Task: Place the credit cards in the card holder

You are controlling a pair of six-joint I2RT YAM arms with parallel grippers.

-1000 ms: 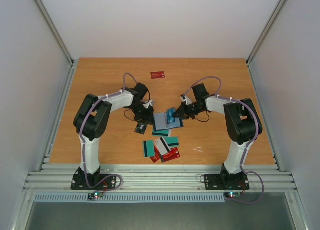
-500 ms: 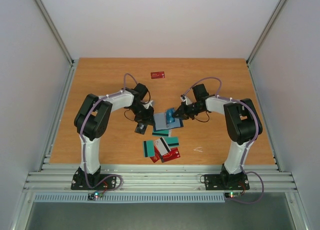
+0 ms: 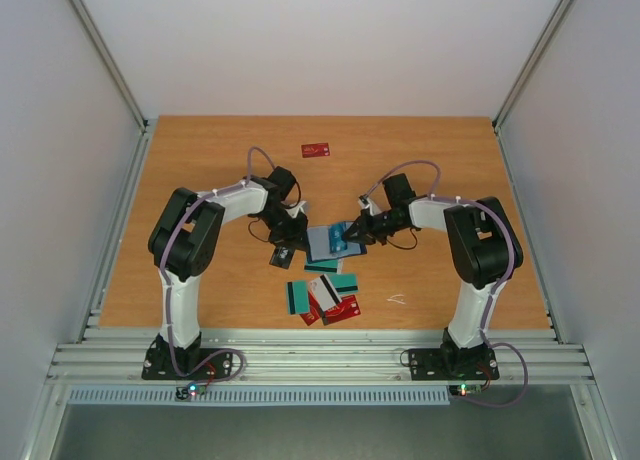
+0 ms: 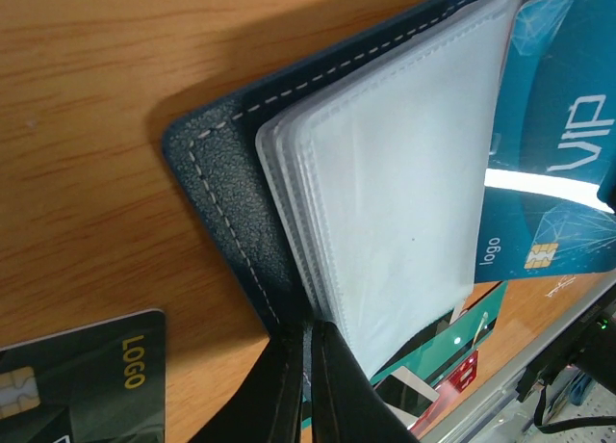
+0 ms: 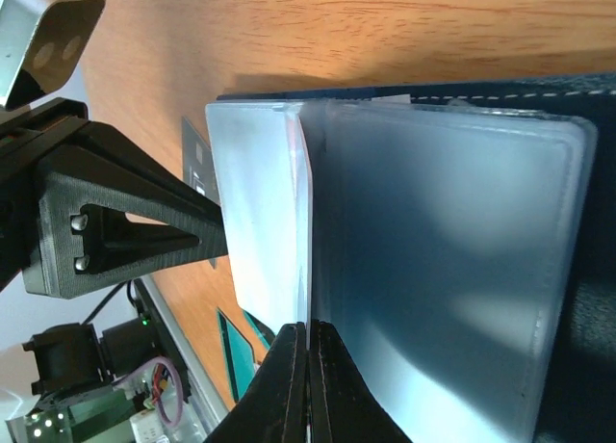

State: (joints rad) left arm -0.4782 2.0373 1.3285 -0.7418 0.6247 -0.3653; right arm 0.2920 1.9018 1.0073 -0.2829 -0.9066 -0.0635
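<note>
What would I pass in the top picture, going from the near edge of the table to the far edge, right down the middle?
pile of cards → card holder → red card, lying alone near the far edge.

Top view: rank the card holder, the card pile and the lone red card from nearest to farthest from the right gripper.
1. the card holder, right beside the right gripper, on its left.
2. the card pile, toward the arm bases.
3. the lone red card, at the table's far side.
</note>
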